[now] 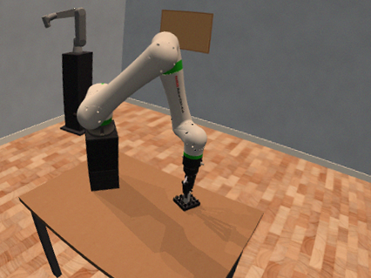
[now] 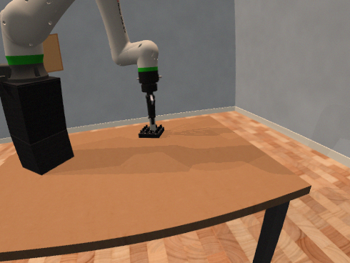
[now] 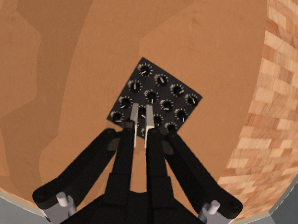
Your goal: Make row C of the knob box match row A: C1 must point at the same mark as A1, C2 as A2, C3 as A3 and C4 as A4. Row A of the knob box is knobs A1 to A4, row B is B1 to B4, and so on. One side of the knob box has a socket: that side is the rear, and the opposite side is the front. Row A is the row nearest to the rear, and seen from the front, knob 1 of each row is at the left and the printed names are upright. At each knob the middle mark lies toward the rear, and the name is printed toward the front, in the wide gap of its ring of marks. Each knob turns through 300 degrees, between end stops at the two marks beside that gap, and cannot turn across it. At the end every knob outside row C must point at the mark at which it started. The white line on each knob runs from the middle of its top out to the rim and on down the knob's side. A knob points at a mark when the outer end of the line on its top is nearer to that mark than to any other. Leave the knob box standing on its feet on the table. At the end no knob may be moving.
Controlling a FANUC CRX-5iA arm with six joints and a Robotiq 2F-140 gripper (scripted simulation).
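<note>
Blue-gray wall (image 1: 285, 77) (image 2: 178, 36): rises well behind the knob box (image 1: 185, 208) (image 2: 150, 136) (image 3: 164, 92). Wood-block floor (image 1: 313, 211) (image 2: 321, 214) (image 3: 260, 115): lies lower than the box, past the desk edges.

Desk (image 1: 135, 235) (image 2: 143, 200) (image 3: 210, 50): brown top, directly under the box, carrying it. Shadows fall across the top near the box.

White arm (image 1: 131, 77) (image 2: 111, 32): green bands, bent over high above the box, its last section coming straight down to it. Black pedestal (image 1: 101, 161) (image 2: 39, 118): carries the arm, left of the box in the top and exterior views. Black stand (image 1: 75, 83) with a small gray arm (image 1: 81, 27): well apart from the box, farther back and left in the top view. Brown board (image 1: 185, 30) (image 2: 54, 53): on the wall, well behind the box.

Pincer (image 1: 187, 197) (image 2: 153, 128) (image 3: 141, 112): points down over the box, fingers nearly together, a narrow gap left, tips closed about one knob (image 3: 142, 114).

Box itself: dark, square, sitting flat. Other knobs on its top bear white lines pointing various ways; printed names too small to read, so cannot say which knob is gripped.
</note>
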